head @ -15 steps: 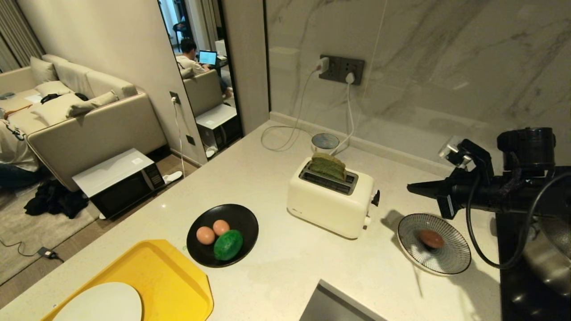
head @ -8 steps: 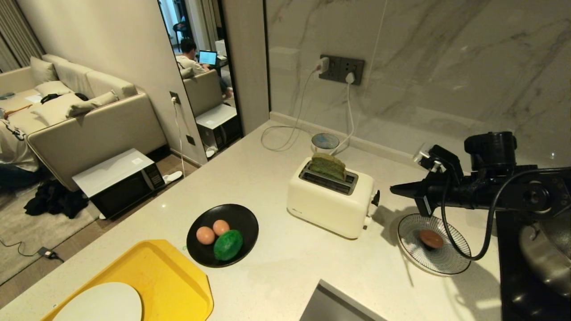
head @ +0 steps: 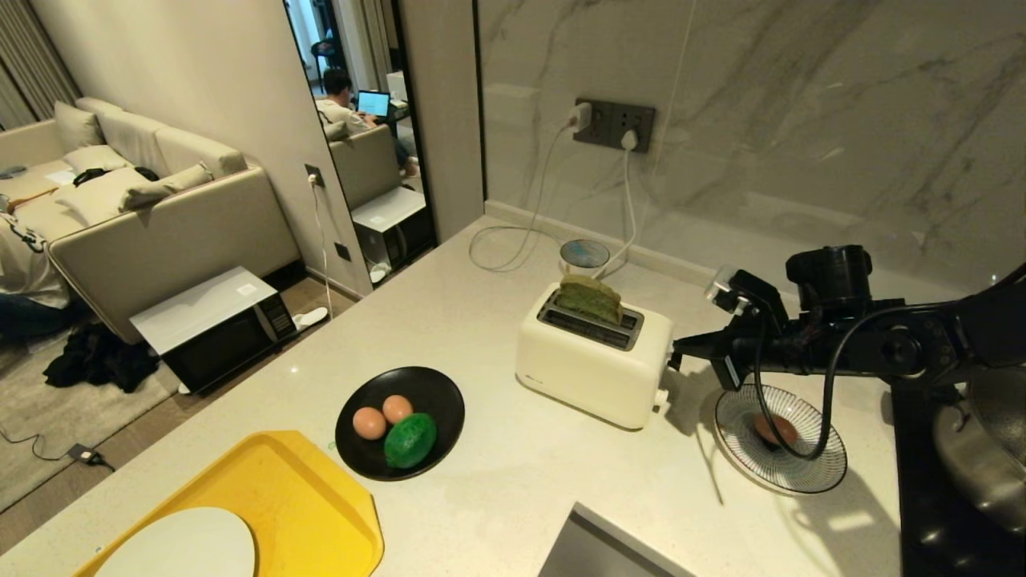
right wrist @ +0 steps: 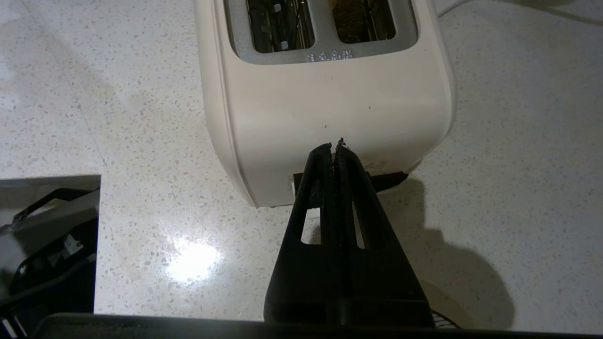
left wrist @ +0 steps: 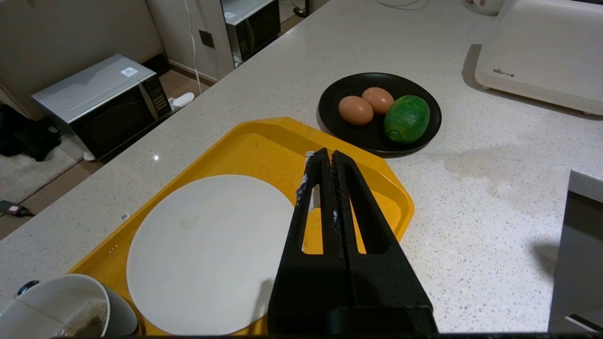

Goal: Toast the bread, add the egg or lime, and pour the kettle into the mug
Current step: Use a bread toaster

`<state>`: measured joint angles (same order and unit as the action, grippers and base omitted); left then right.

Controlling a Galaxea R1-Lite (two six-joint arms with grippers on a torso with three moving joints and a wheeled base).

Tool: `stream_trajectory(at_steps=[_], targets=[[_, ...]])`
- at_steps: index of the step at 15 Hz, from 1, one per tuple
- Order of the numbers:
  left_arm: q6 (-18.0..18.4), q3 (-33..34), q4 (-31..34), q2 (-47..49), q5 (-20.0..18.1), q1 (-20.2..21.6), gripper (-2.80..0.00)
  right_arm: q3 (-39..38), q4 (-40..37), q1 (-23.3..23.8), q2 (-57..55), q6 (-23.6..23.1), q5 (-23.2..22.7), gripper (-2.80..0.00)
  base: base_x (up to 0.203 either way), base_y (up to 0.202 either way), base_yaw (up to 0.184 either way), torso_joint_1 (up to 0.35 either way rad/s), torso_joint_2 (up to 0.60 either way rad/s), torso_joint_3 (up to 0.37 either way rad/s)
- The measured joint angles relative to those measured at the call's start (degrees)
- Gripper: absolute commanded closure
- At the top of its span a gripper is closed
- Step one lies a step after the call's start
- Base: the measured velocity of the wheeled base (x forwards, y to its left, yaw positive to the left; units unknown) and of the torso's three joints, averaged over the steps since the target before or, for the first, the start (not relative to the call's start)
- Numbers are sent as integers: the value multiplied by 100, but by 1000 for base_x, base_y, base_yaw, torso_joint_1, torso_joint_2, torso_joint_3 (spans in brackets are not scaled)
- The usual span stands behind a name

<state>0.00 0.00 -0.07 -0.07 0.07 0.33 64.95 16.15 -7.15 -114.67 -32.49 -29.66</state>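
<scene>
Evidently clenched and empty, right gripper (head: 680,348) levelled at toaster (head: 591,362) lever (right wrist: 393,179), bread (head: 591,299) unlowered; left gripper (left wrist: 324,157) clenched, parked above tray (left wrist: 264,143).

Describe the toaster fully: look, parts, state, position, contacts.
The toaster is a cream, glossy, rounded box with two slots in a grey top panel and a black side lever. It stands upright on the speckled counter. The green bread sticks up from the far slot; the near slot is empty. The shut right gripper is at the lever end; contact unclear.

Speckled countertop (head: 497,481) bears: toaster (head: 593,365) centre; black plate (head: 437,397) at 8 o'clock; yellow tray (head: 313,497) at 7; striped dish (head: 809,473) at 4.
</scene>
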Motion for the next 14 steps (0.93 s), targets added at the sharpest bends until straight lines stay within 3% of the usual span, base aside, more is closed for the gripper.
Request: stream_trajectory(at_steps=[14], targets=[[0, 0, 0, 0, 0, 0, 0, 73, 11, -29, -514, 5, 135, 0, 0, 0, 0, 0, 0, 0]])
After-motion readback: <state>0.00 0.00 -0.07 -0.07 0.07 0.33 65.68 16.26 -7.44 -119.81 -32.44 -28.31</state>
